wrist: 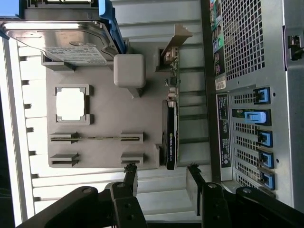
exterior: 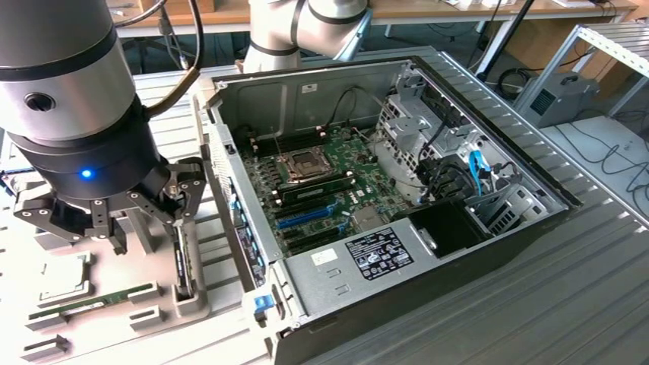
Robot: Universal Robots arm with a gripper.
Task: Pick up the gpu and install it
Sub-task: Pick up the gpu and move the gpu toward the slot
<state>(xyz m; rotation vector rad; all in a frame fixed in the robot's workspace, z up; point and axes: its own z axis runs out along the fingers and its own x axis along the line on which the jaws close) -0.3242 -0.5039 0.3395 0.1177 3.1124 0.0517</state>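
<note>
In the exterior view, the gripper (exterior: 142, 228) hangs over the grey holder tray (wrist: 109, 109), jaws spread wide and gripping nothing. In the wrist view, the fingers (wrist: 130, 172) stand to either side of the gpu's near end, apart from it. A processor (exterior: 61, 277) and a green memory stick (exterior: 87, 304) lie in the tray's part toward the exterior view's left. The gpu (exterior: 182, 262) stands on edge in a slot along the tray's right side, uninstalled. Just beyond the tray, toward the exterior view's right, the computer case (exterior: 487, 228) lies open.
</note>
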